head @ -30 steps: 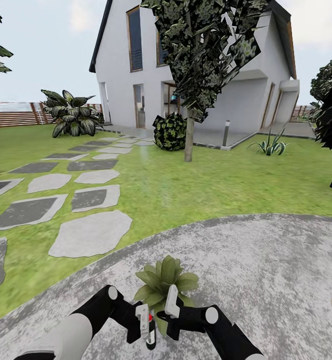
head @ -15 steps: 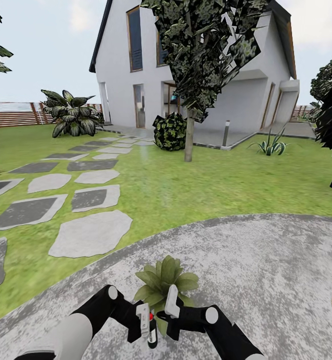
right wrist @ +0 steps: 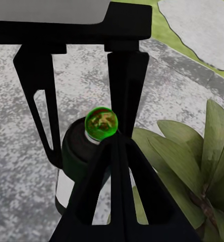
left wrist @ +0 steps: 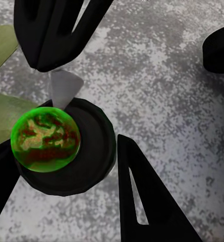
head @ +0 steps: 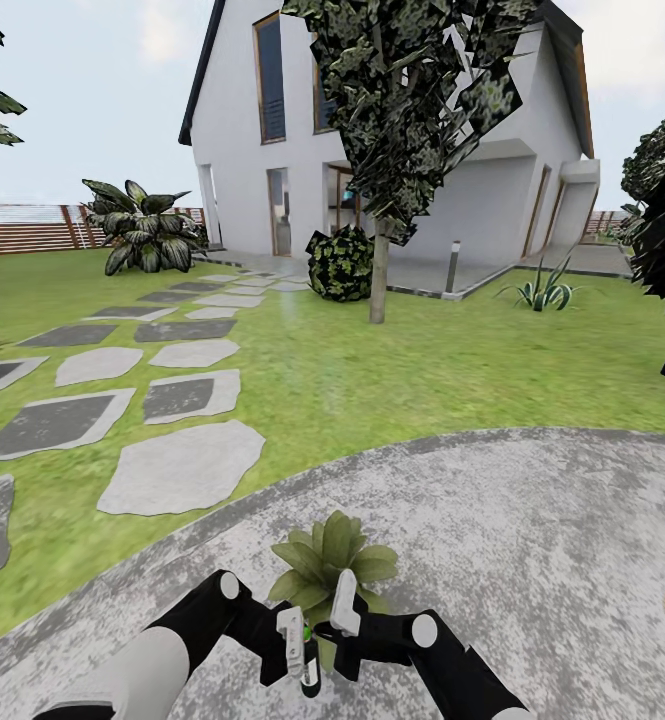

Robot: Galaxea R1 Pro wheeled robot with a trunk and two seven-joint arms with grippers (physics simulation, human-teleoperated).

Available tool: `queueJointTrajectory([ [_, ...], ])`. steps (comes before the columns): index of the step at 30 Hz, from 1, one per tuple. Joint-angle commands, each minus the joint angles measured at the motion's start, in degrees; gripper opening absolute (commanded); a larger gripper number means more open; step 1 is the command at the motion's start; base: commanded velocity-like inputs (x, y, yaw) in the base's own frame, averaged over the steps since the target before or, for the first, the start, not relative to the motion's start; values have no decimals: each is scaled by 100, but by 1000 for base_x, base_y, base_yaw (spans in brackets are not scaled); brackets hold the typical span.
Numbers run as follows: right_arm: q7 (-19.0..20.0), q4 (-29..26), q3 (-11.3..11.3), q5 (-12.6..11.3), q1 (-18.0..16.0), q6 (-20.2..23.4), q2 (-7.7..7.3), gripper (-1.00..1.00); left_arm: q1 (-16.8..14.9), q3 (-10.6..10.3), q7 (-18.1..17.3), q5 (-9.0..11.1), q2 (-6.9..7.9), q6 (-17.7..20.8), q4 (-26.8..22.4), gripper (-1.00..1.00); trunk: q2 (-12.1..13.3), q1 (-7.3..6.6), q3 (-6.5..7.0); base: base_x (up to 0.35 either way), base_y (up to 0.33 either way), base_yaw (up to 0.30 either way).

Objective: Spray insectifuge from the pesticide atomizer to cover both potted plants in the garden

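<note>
Green glow is seen atop the pesticide atomizer (head: 309,668), which is clamped upright between the left end effector's (head: 294,650) fingers. Beside it, the right end effector (head: 338,612) is held closed, with the potted plant (head: 330,565) just beyond.

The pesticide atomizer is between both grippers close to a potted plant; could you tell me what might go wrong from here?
1. The left gripper seems to pinch the pesticide atomizer by its black body alone, and the right gripper crowds its top; a nudge could tilt or dislodge it.
2. Both grippers sit beside the potted plant; a forward move may brush its leaves.
</note>
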Motion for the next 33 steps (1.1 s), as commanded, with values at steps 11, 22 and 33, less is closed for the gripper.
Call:
queueJointTrajectory([
  [11,1,-6,-7,57,-2,-34,0,-100,-1,18,-2,-53,56,-66,3,-100,-2,-1,-6,0,0,0],
  [22,1,20,-7,65,-2,-34,-17,-100,70,-8,-7,-74,739,-89,11,-100,-2,-1,-6,0,0,0],
  [33,-110,54,-32,66,-2,-55,-51,100,96,32,164,-79,1116,-60,11,-100,-2,-1,-6,0,0,0],
])
